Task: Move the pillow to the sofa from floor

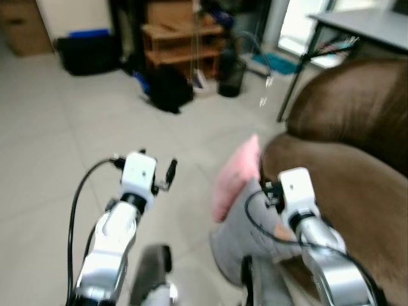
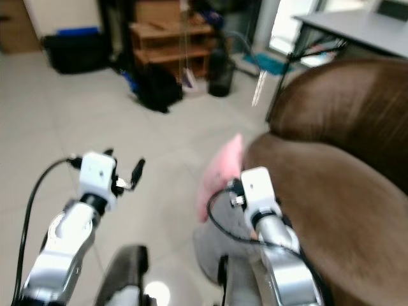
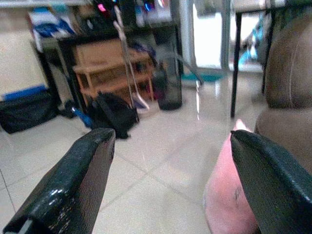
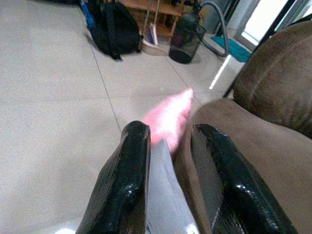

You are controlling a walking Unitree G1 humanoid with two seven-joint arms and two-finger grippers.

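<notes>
The left gripper (image 3: 170, 185) is hovering over the tiled floor (image 1: 76, 127) with its fingers spread wide apart, holding nothing. The pillow (image 1: 236, 178) (pink on one face, grey on the other) is standing on edge, leaning against the front edge of the brown sofa (image 1: 357, 159). The right gripper (image 4: 168, 180) is near the pillow's grey edge with its fingers open.

Head views blurred. Pillow (image 1: 234, 178) lower end hidden behind right arm; sofa (image 1: 357, 159) cut off at frame edge.
</notes>
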